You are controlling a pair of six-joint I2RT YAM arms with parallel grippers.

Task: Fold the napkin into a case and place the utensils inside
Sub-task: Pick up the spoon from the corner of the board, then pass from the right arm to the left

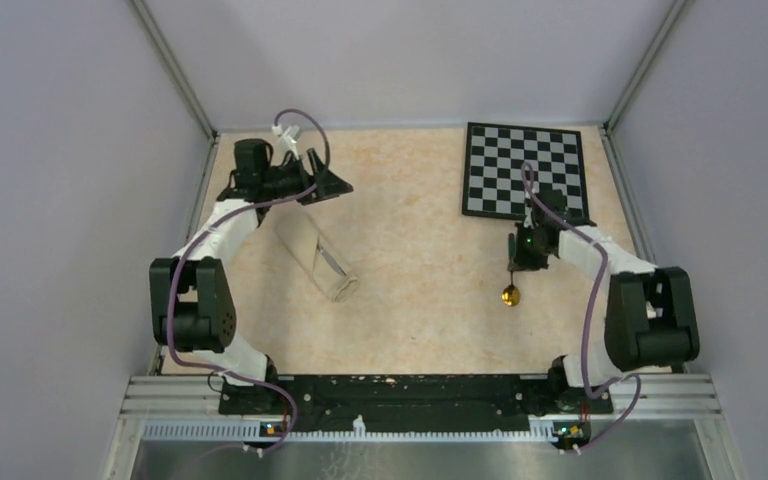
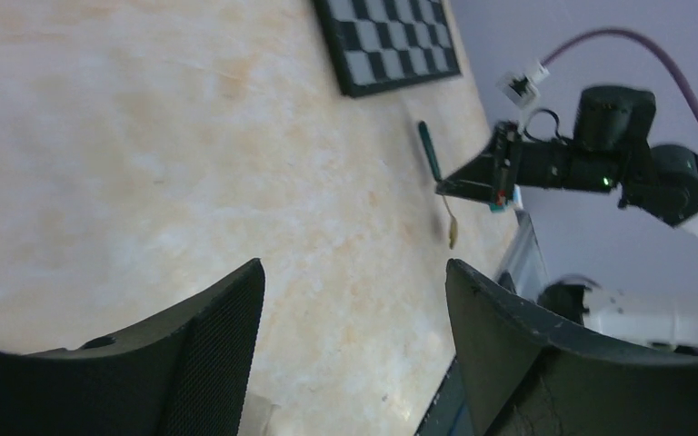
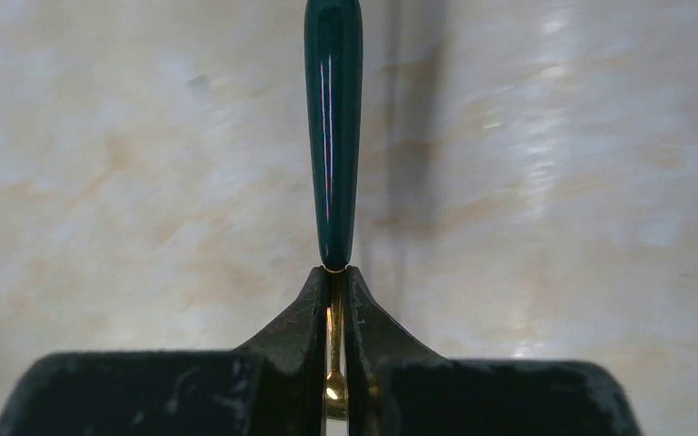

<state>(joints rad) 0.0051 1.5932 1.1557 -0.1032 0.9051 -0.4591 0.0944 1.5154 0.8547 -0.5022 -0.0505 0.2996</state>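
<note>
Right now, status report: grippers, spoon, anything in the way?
Right gripper shut on spoon neck. Left gripper open, empty, near napkin case. Checkerboard behind, off the path to the case.

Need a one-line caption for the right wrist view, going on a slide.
Right gripper shut on the spoon at its gold neck, dark green handle pointing away over the beige table.
</note>
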